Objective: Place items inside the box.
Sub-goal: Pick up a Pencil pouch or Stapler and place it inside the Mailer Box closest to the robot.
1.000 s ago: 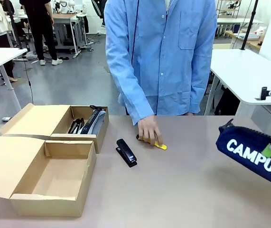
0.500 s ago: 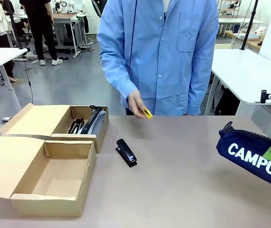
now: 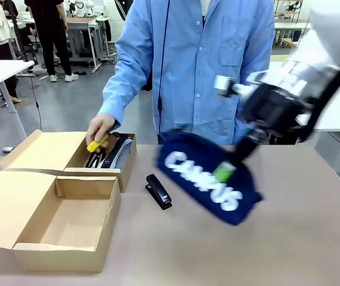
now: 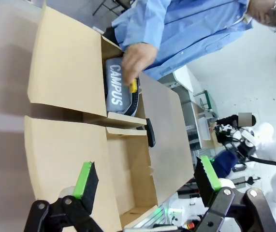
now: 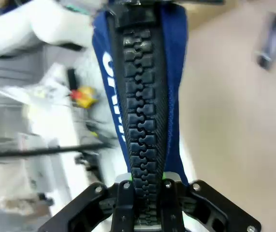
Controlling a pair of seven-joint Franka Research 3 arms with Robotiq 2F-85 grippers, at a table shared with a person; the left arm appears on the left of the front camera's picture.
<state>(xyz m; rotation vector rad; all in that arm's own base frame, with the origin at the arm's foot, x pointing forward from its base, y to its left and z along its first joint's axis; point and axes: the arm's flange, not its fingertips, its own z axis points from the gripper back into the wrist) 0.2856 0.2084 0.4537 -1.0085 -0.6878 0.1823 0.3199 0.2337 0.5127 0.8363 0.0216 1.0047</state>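
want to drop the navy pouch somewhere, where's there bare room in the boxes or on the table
The near box has a bare floor. The table is bare right of the stapler and along the near edge. The far box is crowded: grey pouch, plus a hand holding a knife.

The navy pouch [image 3: 208, 182] and the right pincer [image 3: 224, 171] are smeared with blur. The person's hand [image 3: 100, 127] hides most of the yellow utility knife [image 3: 93, 145].
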